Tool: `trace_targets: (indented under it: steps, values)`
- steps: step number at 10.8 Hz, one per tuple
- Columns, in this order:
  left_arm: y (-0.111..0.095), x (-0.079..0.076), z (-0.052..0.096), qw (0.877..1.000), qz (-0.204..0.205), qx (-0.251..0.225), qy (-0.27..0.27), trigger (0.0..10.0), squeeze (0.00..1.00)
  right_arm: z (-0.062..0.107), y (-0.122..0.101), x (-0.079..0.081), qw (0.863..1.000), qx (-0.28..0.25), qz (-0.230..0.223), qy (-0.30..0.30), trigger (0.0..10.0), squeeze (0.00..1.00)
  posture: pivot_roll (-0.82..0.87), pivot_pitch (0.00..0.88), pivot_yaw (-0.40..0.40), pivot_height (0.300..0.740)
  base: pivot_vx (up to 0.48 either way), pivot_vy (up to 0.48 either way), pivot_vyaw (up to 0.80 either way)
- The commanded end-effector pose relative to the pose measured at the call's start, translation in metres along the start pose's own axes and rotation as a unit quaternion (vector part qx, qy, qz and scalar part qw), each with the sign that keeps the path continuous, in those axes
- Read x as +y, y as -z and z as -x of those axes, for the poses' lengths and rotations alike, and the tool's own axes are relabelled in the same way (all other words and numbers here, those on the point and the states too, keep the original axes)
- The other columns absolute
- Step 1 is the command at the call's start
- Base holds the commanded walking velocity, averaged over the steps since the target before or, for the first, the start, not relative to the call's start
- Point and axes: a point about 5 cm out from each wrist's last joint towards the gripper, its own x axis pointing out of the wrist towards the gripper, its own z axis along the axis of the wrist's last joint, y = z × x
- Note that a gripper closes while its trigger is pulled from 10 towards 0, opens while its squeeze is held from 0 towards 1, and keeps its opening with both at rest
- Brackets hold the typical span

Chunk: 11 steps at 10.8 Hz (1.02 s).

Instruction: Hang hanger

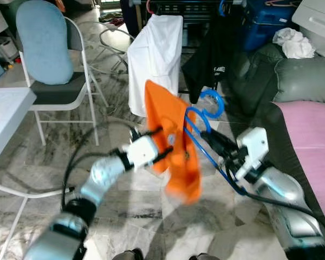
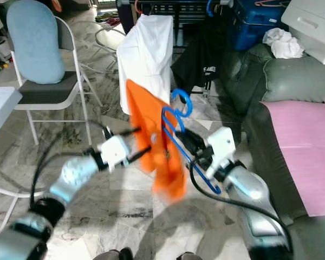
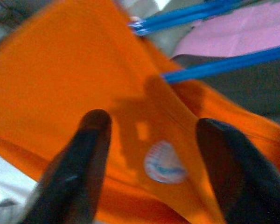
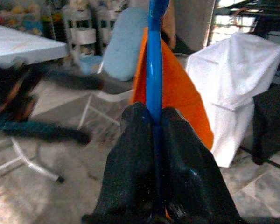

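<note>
Blue plastic hanger [image 1: 206, 127] draped with an orange cloth garment [image 1: 173, 146] was held mid-air before the dark clothes rack [image 1: 195, 6], clenched by the right gripper [image 1: 219, 145]. In the left wrist view, the left gripper [image 3: 151, 144] was spread apart against the garment. In the right wrist view, the hanger's bar was pinched tight; the hook would best be kept upright and lifted over the rail.

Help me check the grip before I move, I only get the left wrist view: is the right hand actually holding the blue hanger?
Observer: Yes, the right hand is shut on the blue hanger, below its hook.
Operator: Where's the rack?
Observer: Ahead, beyond the orange garment; the rack already carries a white shirt.
</note>
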Motion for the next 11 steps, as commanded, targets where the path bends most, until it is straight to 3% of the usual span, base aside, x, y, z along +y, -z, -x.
trace_targets:
  steps: [1,3,5,6,7,8,11]
  values:
    - [0.002,0.008,0.002,1.000,-0.021,0.013,-0.003,10.0,1.00,0.000,-0.012,0.007,0.999,-0.026,-0.001,-0.028,10.0,0.00,-0.21,0.084,0.052,0.740,0.000,0.000,0.00]
    - [0.011,0.023,0.005,0.997,-0.045,0.059,-0.029,10.0,1.00,0.010,-0.013,0.009,0.999,-0.022,-0.009,-0.043,10.0,0.00,-0.22,0.088,0.059,0.740,0.000,0.000,0.00]
    - [0.014,0.036,0.007,0.992,-0.034,0.083,-0.090,10.0,1.00,0.013,-0.016,0.012,0.998,-0.021,-0.016,-0.055,10.0,0.00,-0.23,0.091,0.062,0.740,0.000,0.000,0.00]
    - [0.014,0.036,0.006,0.991,-0.042,0.083,-0.094,10.0,0.75,0.013,-0.015,0.014,0.998,-0.018,-0.015,-0.061,10.0,0.00,-0.23,0.091,0.062,0.740,0.000,0.000,0.00]
    - [0.013,0.037,0.005,0.991,-0.051,0.082,-0.091,10.0,0.15,0.015,-0.012,0.013,0.998,-0.006,-0.012,-0.061,10.0,0.00,-0.23,0.090,0.062,0.740,0.000,0.000,0.00]
    - [0.008,0.039,0.004,0.992,-0.079,0.068,-0.065,10.0,0.00,0.019,-0.006,0.013,0.997,0.015,-0.005,-0.073,10.0,0.00,-0.22,0.090,0.062,0.740,0.000,0.000,0.00]
    - [-0.001,0.045,0.008,0.990,-0.132,0.047,0.018,10.0,0.00,0.028,0.001,0.008,0.995,0.049,0.007,-0.087,10.0,0.00,-0.22,0.095,0.067,0.740,0.000,0.000,0.00]
